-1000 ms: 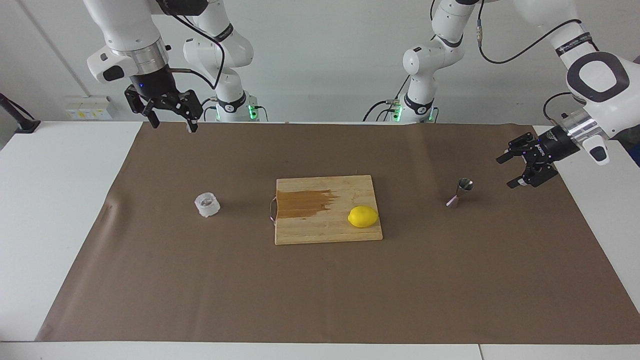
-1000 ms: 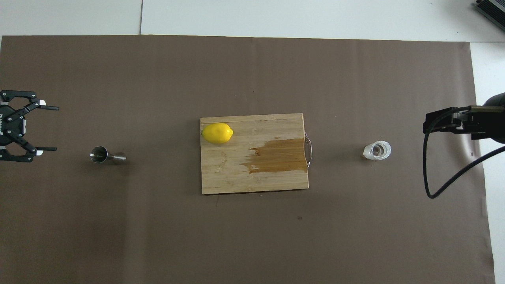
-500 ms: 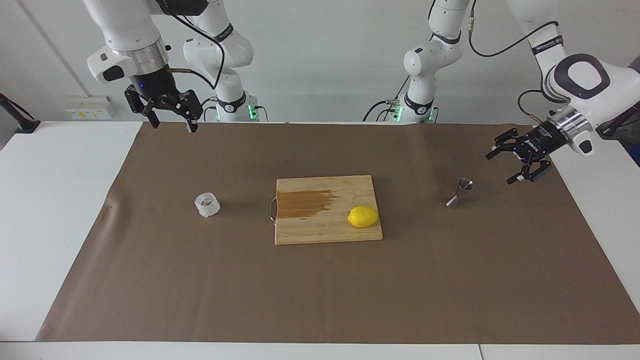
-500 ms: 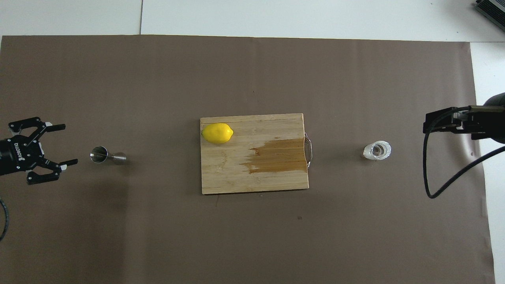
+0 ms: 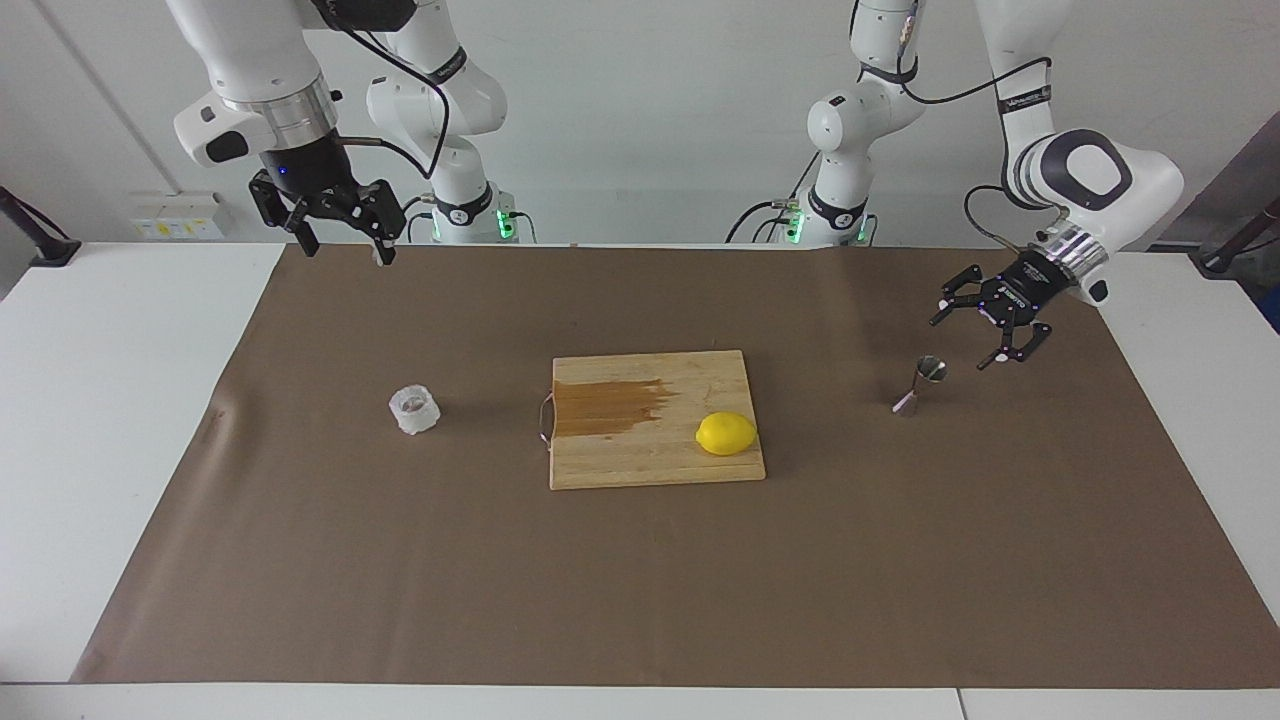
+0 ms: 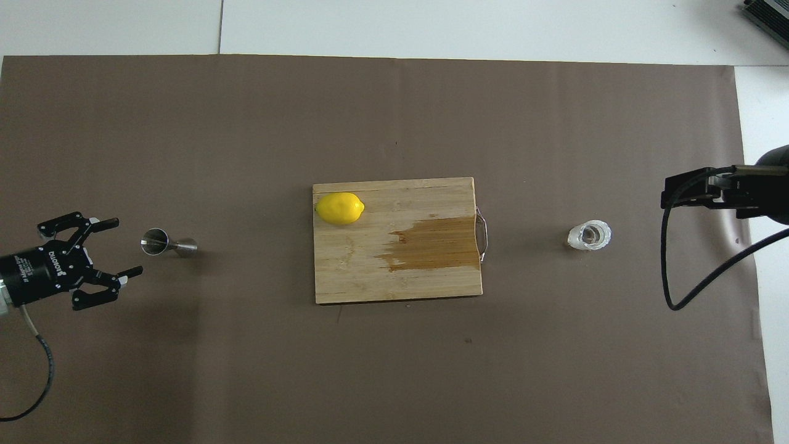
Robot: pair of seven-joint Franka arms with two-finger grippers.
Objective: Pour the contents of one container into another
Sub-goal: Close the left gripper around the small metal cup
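- R gripper (image 5: 340, 243): upper left of facing view, over mat's edge by the robots, fingers spread, empty; waits.
- Glass tumbler (image 5: 415, 410): mid-left, upright on brown mat (image 5: 400, 560), open room all round.
- Cutting board (image 5: 655, 460): centre; lemon (image 5: 726, 434) on it.
- Jigger (image 5: 920, 384): mid-right, on its side, long axis horizontal.
- L gripper (image 5: 982, 338): right, fingers spread, empty, just beside jigger's mouth; nearer arm, likely takes the jigger.
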